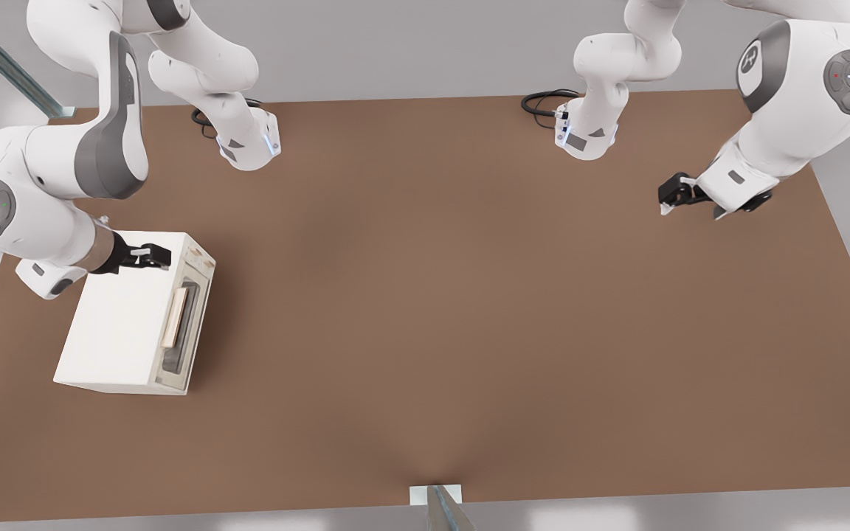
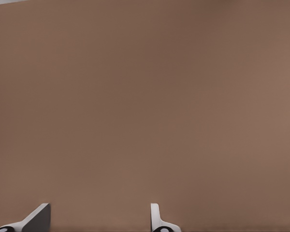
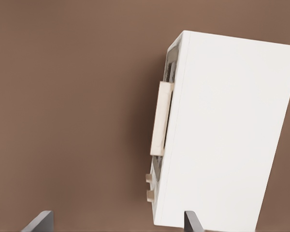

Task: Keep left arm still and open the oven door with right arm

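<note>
The black matt-looking hand of the white glossy plastic-looking right arm hovers over the knob end of the small cream-white box-shaped oven, fingers apart. The oven top beneath the hand is smooth and matt. Beyond the hand, the pale wooden bar handle looks unvarnished against the dark glossy glass door. The brown tabletop is matt and even.

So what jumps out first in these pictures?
A cream-white oven sits alone on the brown table, at the front view's left, its door shut and pale wooden handle untouched. The right arm bends over it, its black tool open above the oven's top.
</note>
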### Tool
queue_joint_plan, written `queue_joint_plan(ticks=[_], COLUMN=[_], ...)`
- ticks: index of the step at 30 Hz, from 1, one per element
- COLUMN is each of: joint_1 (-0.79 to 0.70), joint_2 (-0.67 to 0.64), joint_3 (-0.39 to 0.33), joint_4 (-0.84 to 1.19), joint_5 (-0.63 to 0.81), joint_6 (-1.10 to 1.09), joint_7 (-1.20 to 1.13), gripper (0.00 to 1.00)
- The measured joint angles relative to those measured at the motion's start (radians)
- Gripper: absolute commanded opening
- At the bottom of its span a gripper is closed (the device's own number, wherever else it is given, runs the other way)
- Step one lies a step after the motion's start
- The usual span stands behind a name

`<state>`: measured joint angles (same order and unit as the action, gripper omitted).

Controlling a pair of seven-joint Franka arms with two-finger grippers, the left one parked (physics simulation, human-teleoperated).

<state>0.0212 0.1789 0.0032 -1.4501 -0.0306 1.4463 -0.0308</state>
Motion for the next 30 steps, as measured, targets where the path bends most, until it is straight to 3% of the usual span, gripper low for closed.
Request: queue_joint_plan(ticks=[3, 4, 5, 9, 15, 20, 30], joint_1=[0.018, 0.067, 0.108, 0.197, 0.185, 0.181, 0.167], joint_2=[0.05, 0.109, 0.167, 0.298, 0.251, 0.209, 0.221], joint_3=[0.005, 0.008, 0.011, 0.011, 0.002, 0.003, 0.003], joint_4=[0.014, 0.026, 0.042, 0.029, -0.129, -0.257, -0.322], joint_5=[-0.055, -0.116, -0.164, -0.39, -0.587, -0.629, -0.637], joint_6=[0.002, 0.012, 0.025, 0.09, 0.159, 0.221, 0.278], joint_7=[-0.005, -0.008, -0.012, -0.022, -0.014, 0.031, 0.122], gripper=[1.0, 0.52, 0.21, 0.21, 0.21, 0.21, 0.21])
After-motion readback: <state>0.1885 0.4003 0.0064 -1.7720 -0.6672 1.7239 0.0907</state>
